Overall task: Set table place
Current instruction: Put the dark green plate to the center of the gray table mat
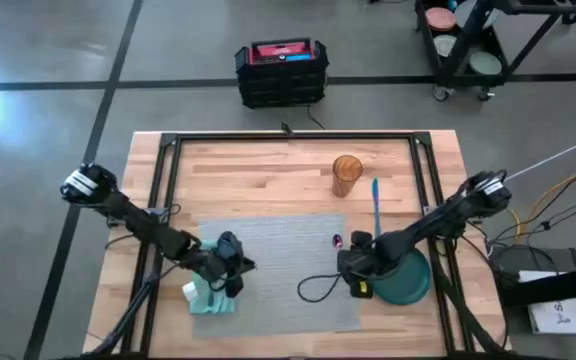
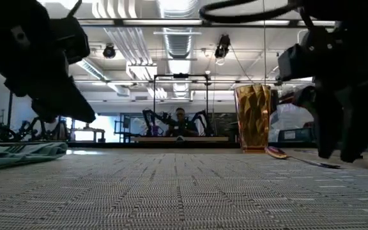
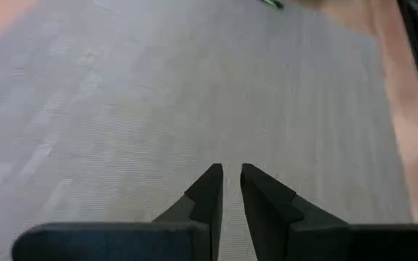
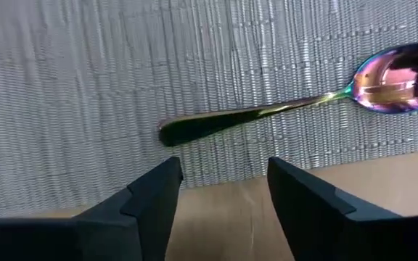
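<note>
Overhead first: the table point(image 1: 268, 165) is light wooden planks inside a black rail frame. The place point(image 1: 268, 250), a flat grey woven rectangular mat, lies on the near half of the planks. My left gripper point(image 1: 230, 262) sits at the mat's left edge, just beside a crumpled light teal napkin point(image 1: 208, 298). My right gripper point(image 1: 356, 272) is at the mat's right edge, with a round dark green plate point(image 1: 413, 285) just beside it, under the arm. An amber faceted tumbler point(image 1: 346, 174) stands upright on bare wood behind the mat; a blue stick-shaped utensil point(image 1: 376, 200) lies near it.

Low view: the mat's coarse weave fills the foreground. The tumbler point(image 2: 253, 118) shows translucent amber with angular facets. A spoon point(image 2: 280, 153) lies flat near its base. The folded napkin point(image 2: 18, 153) lies at the left edge.

Left wrist view: my two dark fingers point(image 3: 205, 196) are nearly together, a thin slit between them, nothing clamped, over grey weave.

Right wrist view: my fingers point(image 4: 154, 196) are spread wide, empty, above the mat's border where weave meets wood. The spoon point(image 4: 296, 105) lies on the mat just ahead, iridescent metal, glossy oval bowl, slender handle.
</note>
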`<state>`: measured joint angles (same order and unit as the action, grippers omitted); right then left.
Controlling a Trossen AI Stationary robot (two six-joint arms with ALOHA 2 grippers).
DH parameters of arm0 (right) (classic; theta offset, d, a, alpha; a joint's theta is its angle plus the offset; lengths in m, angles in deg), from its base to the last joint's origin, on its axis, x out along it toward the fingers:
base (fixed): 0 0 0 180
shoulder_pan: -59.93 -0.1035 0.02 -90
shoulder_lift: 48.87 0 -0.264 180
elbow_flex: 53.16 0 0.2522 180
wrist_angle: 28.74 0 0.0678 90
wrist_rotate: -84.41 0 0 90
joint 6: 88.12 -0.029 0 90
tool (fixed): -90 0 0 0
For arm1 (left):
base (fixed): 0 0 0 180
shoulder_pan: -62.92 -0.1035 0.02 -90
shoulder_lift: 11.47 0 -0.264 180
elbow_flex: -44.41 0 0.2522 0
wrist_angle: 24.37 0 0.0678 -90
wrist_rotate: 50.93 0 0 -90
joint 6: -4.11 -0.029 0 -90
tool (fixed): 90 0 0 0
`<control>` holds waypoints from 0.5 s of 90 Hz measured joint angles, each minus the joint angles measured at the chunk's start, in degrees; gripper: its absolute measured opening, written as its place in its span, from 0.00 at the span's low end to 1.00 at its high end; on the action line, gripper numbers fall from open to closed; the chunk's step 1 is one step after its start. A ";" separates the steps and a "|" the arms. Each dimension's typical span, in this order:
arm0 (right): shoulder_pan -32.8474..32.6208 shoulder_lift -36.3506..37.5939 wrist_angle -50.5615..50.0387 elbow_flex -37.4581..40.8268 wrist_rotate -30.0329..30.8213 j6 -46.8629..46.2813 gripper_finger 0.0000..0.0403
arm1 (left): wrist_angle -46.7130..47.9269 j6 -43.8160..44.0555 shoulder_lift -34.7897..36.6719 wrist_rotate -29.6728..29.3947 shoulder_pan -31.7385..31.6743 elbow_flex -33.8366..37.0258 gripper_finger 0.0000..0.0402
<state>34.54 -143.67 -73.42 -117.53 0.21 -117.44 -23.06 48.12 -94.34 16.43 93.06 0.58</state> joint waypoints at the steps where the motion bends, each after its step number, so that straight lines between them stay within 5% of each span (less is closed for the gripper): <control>1: 0.00 -0.17 0.01 0.00 0.03 0.00 0.48 | 0.02 -0.28 -0.39 0.31 -0.16 -0.15 0.09; 23: -0.11 -1.86 0.53 -0.24 0.24 -1.96 0.46 | 4.78 -1.44 -8.40 1.24 -2.00 -2.18 0.09; 45: -1.61 -1.75 2.00 -1.17 -0.05 -2.42 0.45 | 8.06 -1.55 -7.73 0.85 -2.31 -2.21 0.09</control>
<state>32.93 -145.42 -71.42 -118.70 0.16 -119.86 -15.00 46.58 -102.06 17.28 90.75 -1.63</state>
